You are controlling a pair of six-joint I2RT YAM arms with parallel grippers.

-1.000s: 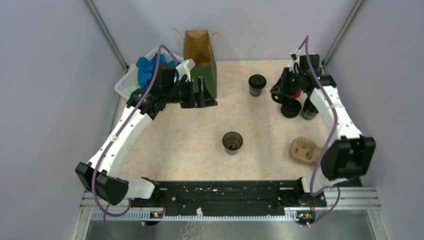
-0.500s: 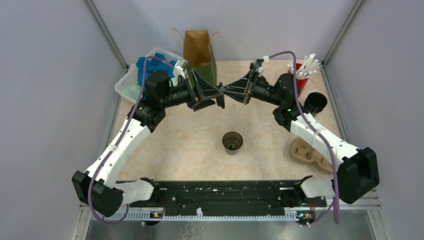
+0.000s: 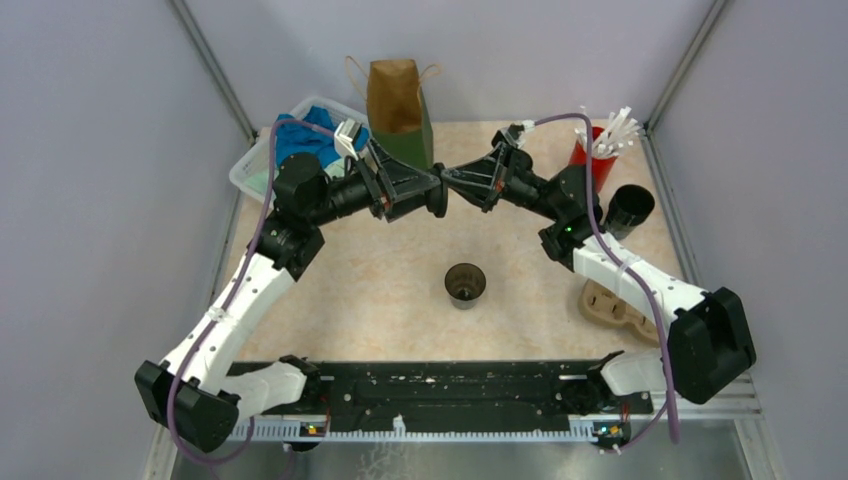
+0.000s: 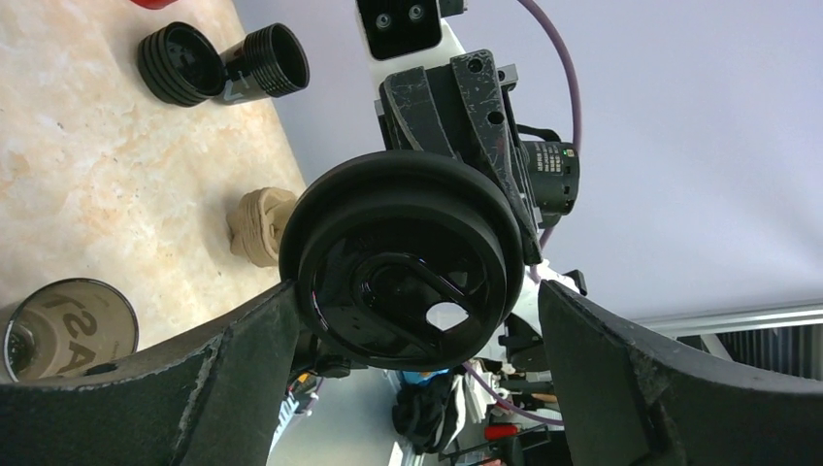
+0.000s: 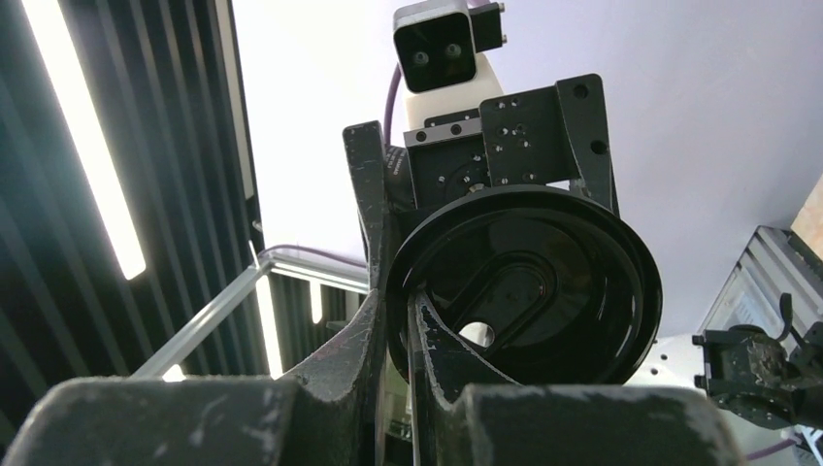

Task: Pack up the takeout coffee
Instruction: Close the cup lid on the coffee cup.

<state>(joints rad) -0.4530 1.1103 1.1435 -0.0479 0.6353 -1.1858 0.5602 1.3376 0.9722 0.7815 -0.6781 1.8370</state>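
between our two claws, up off the tabletop point(image 3: 360, 270), hangs a black lid point(image 4: 403, 257). a sec ago the right claw point(image 5: 396, 311) was way out at the far right and the left claw point(image 4: 415, 291) sat by the paper bag point(image 3: 397, 95). now both have swung in and meet just in front of that bag. we read that as a lid handover, w/ capping and bagging not yet done.

right claw: nearly shut, pinching the lid's rim edge-on. left claw: spread wide, a finger either side of the lid. one finger is v close to the rim (contact unclear), the other shows a gap, so it grips nothing yet. open cup point(image 3: 465, 283) stands lidless on the tabletop, below the claws and nearer our bases.
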